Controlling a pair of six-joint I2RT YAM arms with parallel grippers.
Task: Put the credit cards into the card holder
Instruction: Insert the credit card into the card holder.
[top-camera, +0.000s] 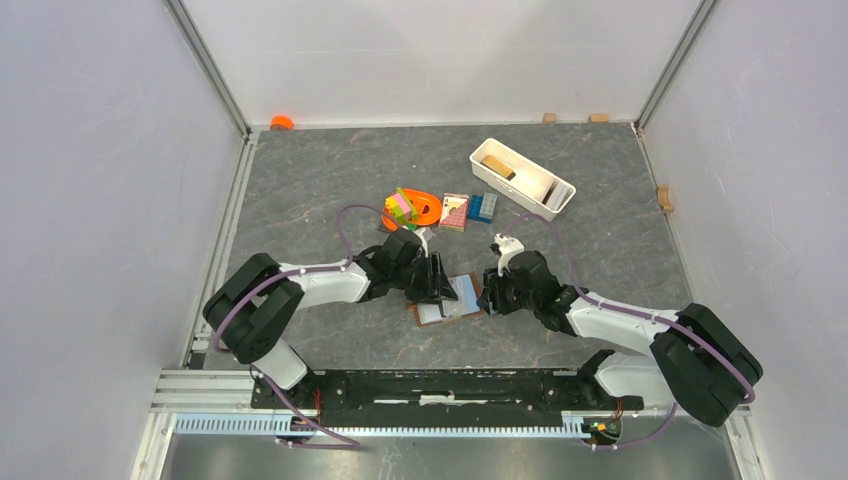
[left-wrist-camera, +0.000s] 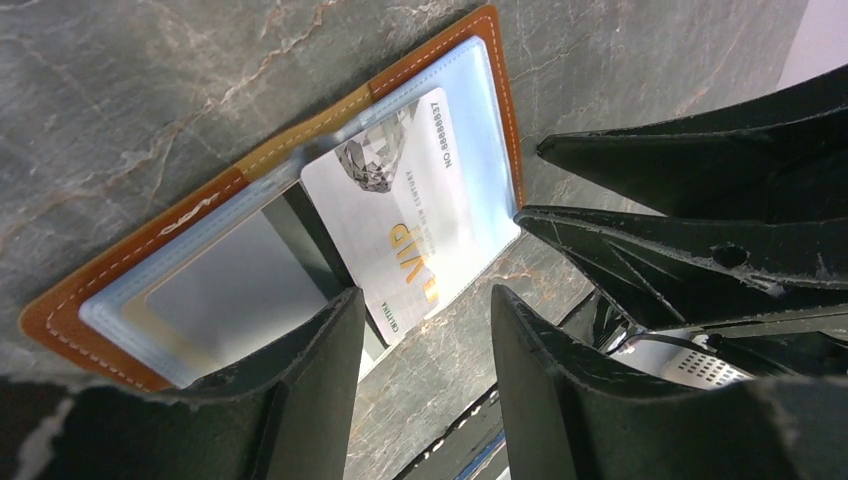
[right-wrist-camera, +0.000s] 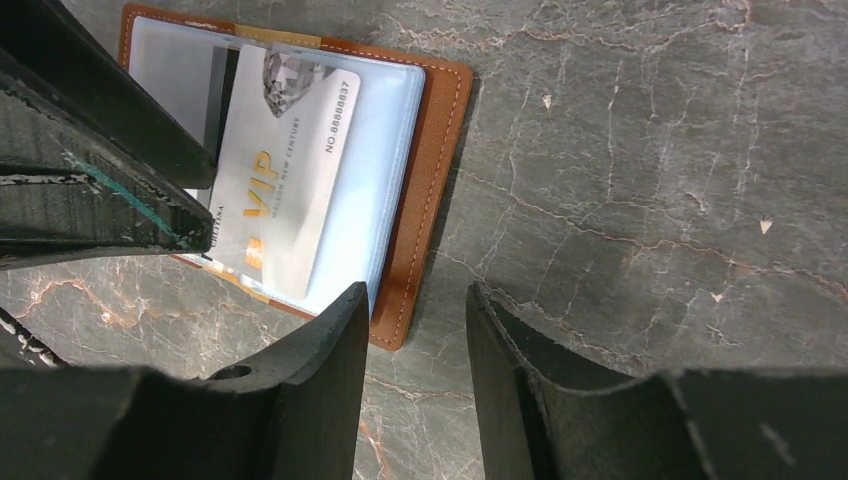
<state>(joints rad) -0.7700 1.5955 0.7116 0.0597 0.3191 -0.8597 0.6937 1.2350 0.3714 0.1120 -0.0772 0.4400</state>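
The brown card holder (top-camera: 462, 312) lies open and flat on the table, its clear sleeves facing up. It shows in the left wrist view (left-wrist-camera: 150, 243) and the right wrist view (right-wrist-camera: 443, 140). A white VIP credit card (left-wrist-camera: 400, 210) lies askew on the sleeves (right-wrist-camera: 285, 165), one corner past the holder's edge. A dark card edge (left-wrist-camera: 312, 250) shows beneath it. My left gripper (top-camera: 440, 281) is open and empty (left-wrist-camera: 425, 292), one finger over the holder. My right gripper (top-camera: 490, 296) is open and empty (right-wrist-camera: 418, 288) at the holder's opposite edge.
A white tray (top-camera: 553, 193) with a wooden block stands at the back right. A pink-and-white patterned block (top-camera: 454, 211), blue bricks (top-camera: 482, 207) and an orange bowl with colourful toys (top-camera: 412, 207) lie just behind the grippers. Walls enclose the table.
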